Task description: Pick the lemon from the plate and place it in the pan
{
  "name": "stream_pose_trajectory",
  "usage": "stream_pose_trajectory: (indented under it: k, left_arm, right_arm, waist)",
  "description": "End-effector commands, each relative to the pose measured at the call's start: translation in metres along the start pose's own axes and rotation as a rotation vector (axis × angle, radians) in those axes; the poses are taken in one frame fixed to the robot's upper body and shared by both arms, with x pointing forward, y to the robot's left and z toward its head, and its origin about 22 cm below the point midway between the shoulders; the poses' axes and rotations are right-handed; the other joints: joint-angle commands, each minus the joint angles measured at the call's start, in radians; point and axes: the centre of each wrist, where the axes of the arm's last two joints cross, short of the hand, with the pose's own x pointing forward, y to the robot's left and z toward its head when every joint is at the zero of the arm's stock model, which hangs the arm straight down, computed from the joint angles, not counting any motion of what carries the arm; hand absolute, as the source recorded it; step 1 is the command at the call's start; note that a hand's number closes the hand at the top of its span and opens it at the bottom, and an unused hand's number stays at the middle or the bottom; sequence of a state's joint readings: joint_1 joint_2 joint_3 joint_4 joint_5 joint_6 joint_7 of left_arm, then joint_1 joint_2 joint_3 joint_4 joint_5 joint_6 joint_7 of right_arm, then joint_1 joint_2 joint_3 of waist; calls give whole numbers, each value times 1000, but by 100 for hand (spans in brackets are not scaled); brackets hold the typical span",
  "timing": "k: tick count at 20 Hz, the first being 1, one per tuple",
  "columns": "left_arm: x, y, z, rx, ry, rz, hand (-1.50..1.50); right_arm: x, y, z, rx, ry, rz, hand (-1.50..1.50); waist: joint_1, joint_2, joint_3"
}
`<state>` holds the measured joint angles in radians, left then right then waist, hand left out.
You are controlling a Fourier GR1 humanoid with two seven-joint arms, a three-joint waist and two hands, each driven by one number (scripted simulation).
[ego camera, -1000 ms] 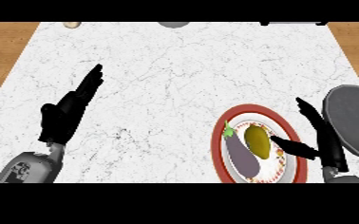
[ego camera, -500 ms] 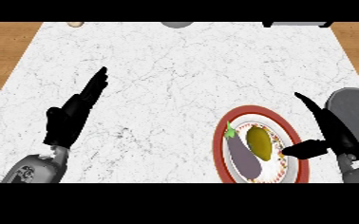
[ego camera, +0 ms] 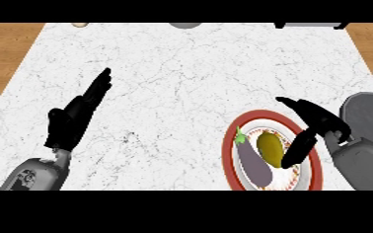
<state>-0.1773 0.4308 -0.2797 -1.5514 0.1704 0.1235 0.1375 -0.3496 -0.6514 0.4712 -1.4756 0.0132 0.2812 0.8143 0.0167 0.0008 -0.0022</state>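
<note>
A yellow lemon [ego camera: 270,148] lies on a red-rimmed plate [ego camera: 228,153] at the counter's lower right, beside a purple eggplant [ego camera: 255,167] with a green stem. The grey pan [ego camera: 359,109] shows partly at the right edge, just beyond the plate. My right hand [ego camera: 315,122] hovers over the plate's right side, open, its thumb hanging down close to the lemon's right flank and its fingers spread toward the far side. My left hand [ego camera: 75,112] rests open on the left of the counter, fingers pointing away.
The white marble counter [ego camera: 182,74] spreads between the hands. Along its far edge sit a small beige object [ego camera: 80,24], a grey round object [ego camera: 186,24] and a dark-edged item [ego camera: 310,24]. A wooden surface [ego camera: 16,44] borders the counter on the left.
My right hand has swung left from beside the pan to over the plate, its thumb now near the lemon. The left hand shifted slightly.
</note>
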Motion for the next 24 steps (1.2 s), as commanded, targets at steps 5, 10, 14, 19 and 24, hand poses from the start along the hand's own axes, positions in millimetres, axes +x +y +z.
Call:
stream_pose_trajectory:
  k: [5, 10, 14, 19, 24]
  left_arm:
    - [-5, -4, -1, -1, 10, 4, 0]
    - [8, -5, 23, 0, 2, 12, 0]
    - [5, 12, 5, 22, 8, 5, 0]
    - [-12, -4, 7, 0, 18, 11, 0]
    - [-4, 4, 8, 3, 2, 5, 0]
  right_arm:
    - [37, 13, 4, 53, 83, 86, -150]
    - [43, 28, -5, 49, 139, 126, -150]
    - [27, 38, 0, 39, 150, 136, -150]
    - [26, 52, -5, 46, 151, 147, -150]
    - [21, 53, -29, 29, 164, 126, -150]
  waist:
    - [-15, -1, 2]
    - [-4, -3, 2]
    - [-16, -2, 2]
    - [-16, -1, 2]
    - [-10, 0, 2]
